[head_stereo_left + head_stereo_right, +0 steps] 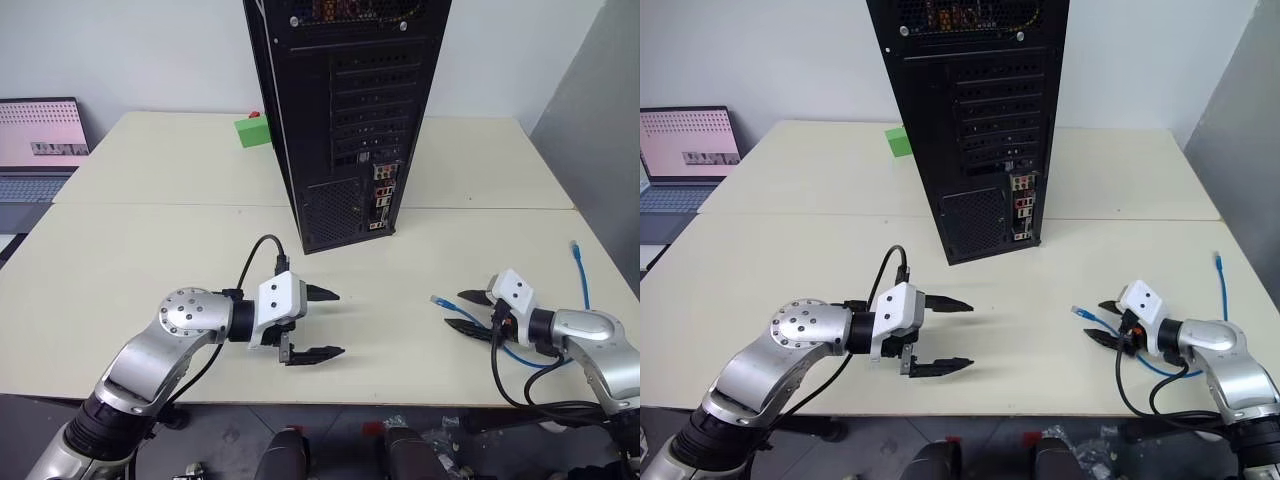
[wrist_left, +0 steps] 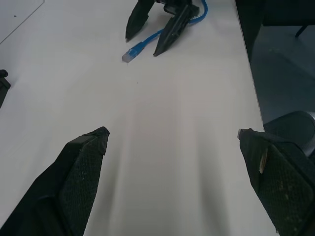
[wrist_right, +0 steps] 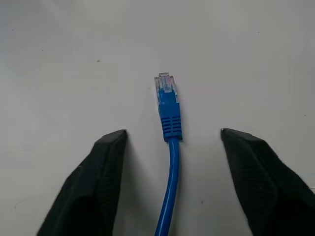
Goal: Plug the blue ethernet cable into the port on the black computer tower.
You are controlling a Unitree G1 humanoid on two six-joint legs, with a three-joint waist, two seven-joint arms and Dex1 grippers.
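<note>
We have our right gripper [image 3: 172, 140] low on the table [image 1: 150, 240], jaws apart either side of the blue ethernet cable [image 3: 170, 162], not yet gripping it, plug aimed toward ten o'clock. The left gripper [image 1: 318, 323] waits wide and empty. The black computer tower [image 1: 345, 110] stands at twelve o'clock, its port [image 1: 380, 200] facing us for insertion.

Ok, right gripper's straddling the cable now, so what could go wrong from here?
1. The right gripper sits behind the plug, over the cable; closing there may leave the plug drooping, hard to aim at the port.
2. Fingers are apart with the thin cable lying flat on the table; it could slip out.
</note>
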